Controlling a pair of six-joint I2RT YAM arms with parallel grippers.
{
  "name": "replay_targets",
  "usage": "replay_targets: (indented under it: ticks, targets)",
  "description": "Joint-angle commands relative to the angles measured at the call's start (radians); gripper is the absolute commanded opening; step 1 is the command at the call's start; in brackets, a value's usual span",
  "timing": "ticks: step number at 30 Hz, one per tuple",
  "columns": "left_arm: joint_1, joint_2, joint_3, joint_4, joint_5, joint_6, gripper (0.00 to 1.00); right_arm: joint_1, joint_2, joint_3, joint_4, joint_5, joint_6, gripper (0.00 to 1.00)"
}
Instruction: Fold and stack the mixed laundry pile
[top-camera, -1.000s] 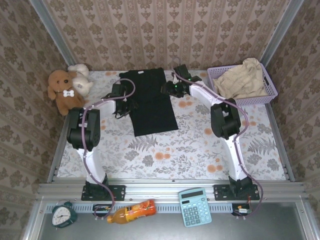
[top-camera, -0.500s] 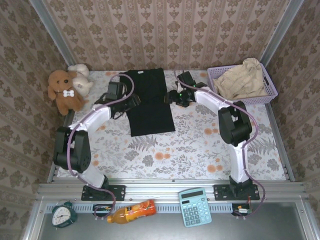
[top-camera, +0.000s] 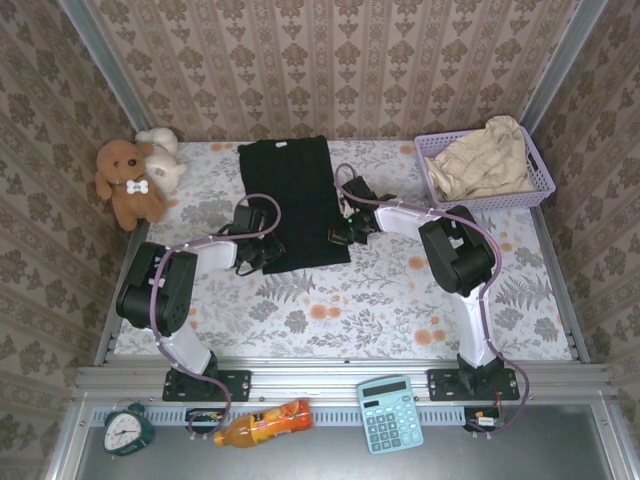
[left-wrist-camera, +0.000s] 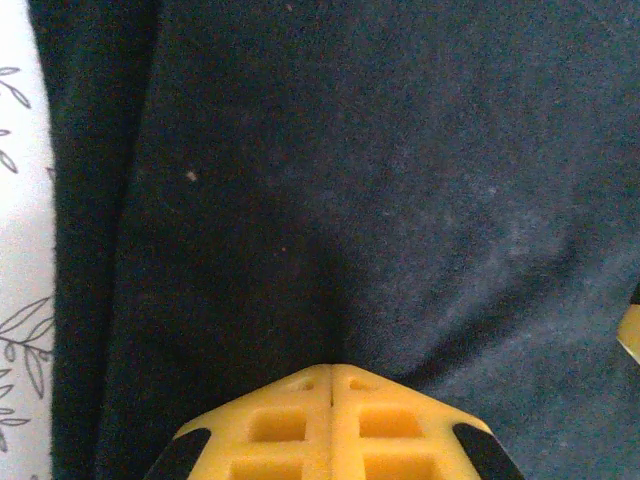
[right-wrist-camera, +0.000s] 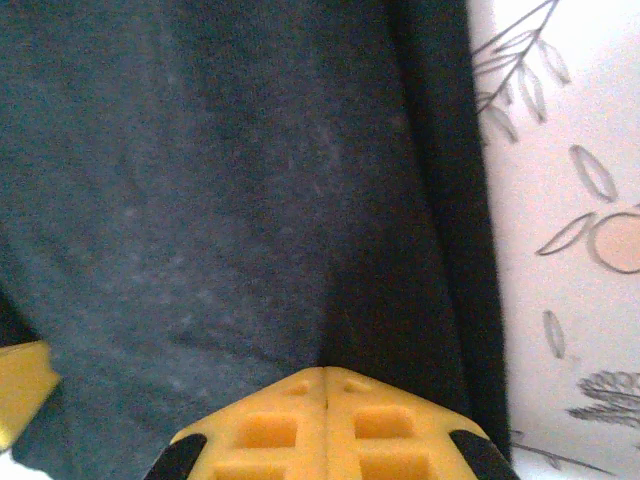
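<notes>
The black garment (top-camera: 295, 195) lies flat as a long rectangle on the floral table, reaching from the back edge toward the middle. My left gripper (top-camera: 265, 256) sits at its near left corner and my right gripper (top-camera: 338, 237) at its near right edge. In the left wrist view the yellow fingertips (left-wrist-camera: 331, 368) are pressed together against the dark cloth (left-wrist-camera: 350, 180), with a crease running off the tip. The right wrist view is the same: the jaws (right-wrist-camera: 327, 370) are closed on the black fabric (right-wrist-camera: 200, 180). The beige garment (top-camera: 485, 160) lies crumpled in the basket.
The lavender mesh basket (top-camera: 540, 190) stands at the back right corner. Brown and cream plush toys (top-camera: 130, 178) sit at the back left. A clock (top-camera: 127, 430), an orange bottle (top-camera: 262, 422) and a calculator (top-camera: 390, 413) lie on the front ledge by the arm bases.
Both arms slid from the garment's middle toward me along its sides, down to its near corners. Both sets of jaws closed from open to fully shut.
</notes>
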Motion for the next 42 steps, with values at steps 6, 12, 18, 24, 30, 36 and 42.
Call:
replay_targets:
  ticks: [6,12,18,24,30,36,42]
  targets:
    - [-0.179,-0.092,-0.179,-0.101,-0.039,-0.054,0.0,0.056,-0.185,-0.317,0.023,0.11,0.076,0.0]
    - [-0.288,-0.358,-0.329,-0.19,-0.095,-0.15,0.0,0.142,-0.373,-0.525,0.019,0.207,0.131,0.0]
    - [-0.298,-0.625,-0.347,-0.395,-0.163,-0.125,0.59,0.213,-0.582,-0.629,-0.081,0.307,0.194,0.22]
    - [-0.3,-0.816,-0.28,-0.639,-0.197,-0.125,1.0,0.233,-0.846,-0.71,-0.141,0.342,0.27,1.0]
    - [-0.345,-0.911,-0.301,-0.709,-0.178,-0.268,1.0,0.233,-1.017,-0.773,-0.218,0.336,0.311,1.0]
    - [-0.449,-0.944,-0.37,-0.661,-0.269,-0.522,0.83,0.233,-0.964,-0.829,-0.111,0.233,0.326,0.67]
    - [-0.588,-0.952,-0.415,-0.634,-0.423,-0.741,0.75,0.242,-0.785,-0.79,0.006,0.179,0.337,0.48]
